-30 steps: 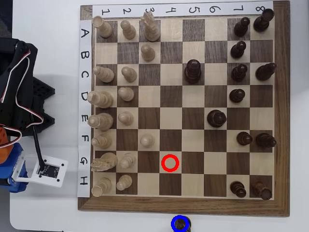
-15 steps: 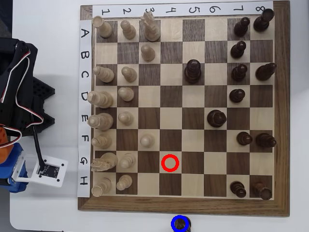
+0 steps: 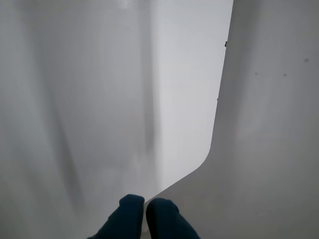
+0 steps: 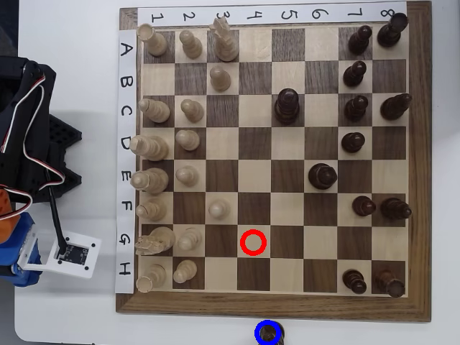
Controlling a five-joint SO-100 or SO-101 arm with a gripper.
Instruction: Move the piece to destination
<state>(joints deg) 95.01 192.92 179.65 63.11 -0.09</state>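
Job looks done: the dark pawn (image 4: 269,333) sits inside the blue ring (image 4: 256,335) off the board, while the gripper (image 3: 145,205) hangs pinched closed, empty, over bare white table (image 3: 269,124).

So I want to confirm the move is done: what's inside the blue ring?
A small dark brown piece sits inside the blue ring, off the board. The frame edge cuts off its lower part, so its shape cannot be confirmed.

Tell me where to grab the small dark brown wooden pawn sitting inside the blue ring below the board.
Probably just under its round head, coming straight down: the small dark brown wooden pawn looks upright on the white table, with no neighbours crowding it.
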